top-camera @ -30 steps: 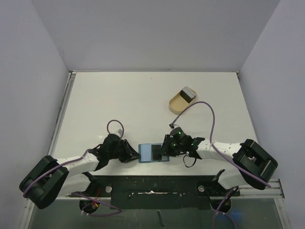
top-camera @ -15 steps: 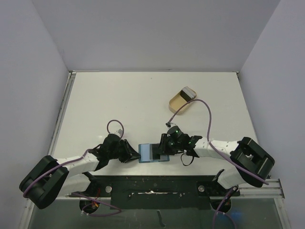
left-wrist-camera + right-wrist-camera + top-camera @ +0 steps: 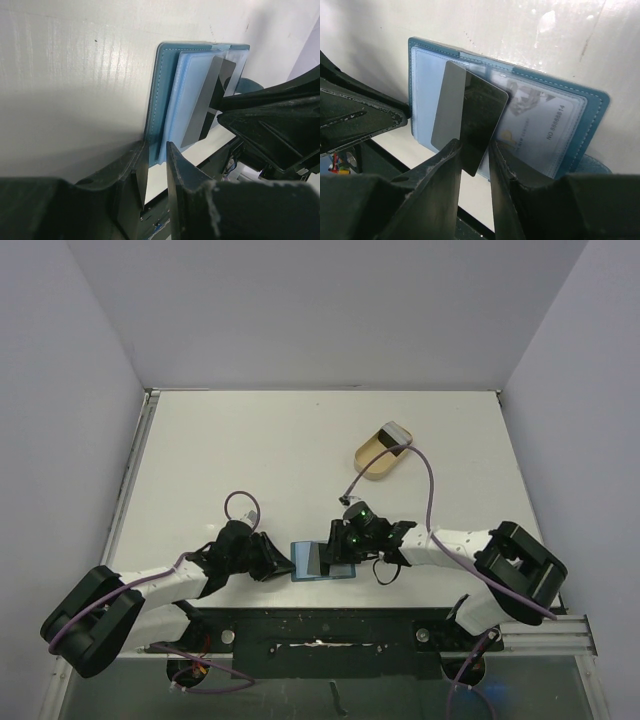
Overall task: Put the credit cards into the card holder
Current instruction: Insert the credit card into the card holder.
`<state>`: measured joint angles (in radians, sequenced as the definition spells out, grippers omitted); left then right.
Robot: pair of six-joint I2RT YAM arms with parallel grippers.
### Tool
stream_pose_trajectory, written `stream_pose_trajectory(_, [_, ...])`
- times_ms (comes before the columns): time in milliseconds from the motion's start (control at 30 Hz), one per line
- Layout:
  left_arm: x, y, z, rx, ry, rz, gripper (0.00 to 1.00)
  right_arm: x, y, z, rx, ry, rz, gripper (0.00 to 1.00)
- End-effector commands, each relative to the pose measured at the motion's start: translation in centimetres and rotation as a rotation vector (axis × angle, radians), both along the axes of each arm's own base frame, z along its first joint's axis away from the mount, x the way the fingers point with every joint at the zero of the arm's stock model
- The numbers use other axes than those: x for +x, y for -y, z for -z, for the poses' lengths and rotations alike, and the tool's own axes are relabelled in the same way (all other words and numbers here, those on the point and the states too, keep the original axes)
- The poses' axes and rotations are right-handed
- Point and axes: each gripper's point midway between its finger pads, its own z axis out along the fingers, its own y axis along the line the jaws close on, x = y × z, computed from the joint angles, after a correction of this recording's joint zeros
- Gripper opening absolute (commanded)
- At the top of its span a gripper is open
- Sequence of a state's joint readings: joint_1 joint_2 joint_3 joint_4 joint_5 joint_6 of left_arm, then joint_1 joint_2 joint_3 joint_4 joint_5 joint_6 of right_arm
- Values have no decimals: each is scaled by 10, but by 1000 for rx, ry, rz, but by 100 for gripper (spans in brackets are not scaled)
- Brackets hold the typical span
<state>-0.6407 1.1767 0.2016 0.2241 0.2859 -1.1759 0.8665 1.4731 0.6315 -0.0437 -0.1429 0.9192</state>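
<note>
Your card holder [image 3: 322, 561] lies open on the table [image 3: 280, 460]. Your left fingers [image 3: 176, 172] are clamped on its left edge. Your right fingers [image 3: 449, 159] pinch a grey credit card [image 3: 467, 120], tilted over the card holder's left pocket. A second credit card [image 3: 540, 125] sits in its right pocket. The tan dish [image 3: 383, 452] stands well beyond the card holder.

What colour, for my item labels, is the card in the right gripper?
Silvery to dark grey; the credit card shows best in the right wrist view.

Overhead plus two wrist close-ups, wallet [image 3: 422, 92] shared
</note>
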Motion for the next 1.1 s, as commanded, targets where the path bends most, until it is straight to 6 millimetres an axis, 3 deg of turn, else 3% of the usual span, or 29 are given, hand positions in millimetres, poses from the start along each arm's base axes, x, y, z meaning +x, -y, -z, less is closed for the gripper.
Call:
stream_pose_trajectory(0, [4, 3, -3, -9, 28, 2, 20, 8, -19, -16, 46, 46, -33, 29])
stream_pose_trajectory(433, [5, 5, -5, -10, 34, 9, 20, 10, -31, -10, 20, 62, -66, 29])
stream_pose_trajectory(700, [5, 4, -3, -4, 33, 9, 20, 18, -29, -13, -15, 103, -67, 38])
stream_pose_trajectory(1067, [6, 6, -5, -7, 34, 16, 20, 18, -42, -15, 24, 117, -107, 38])
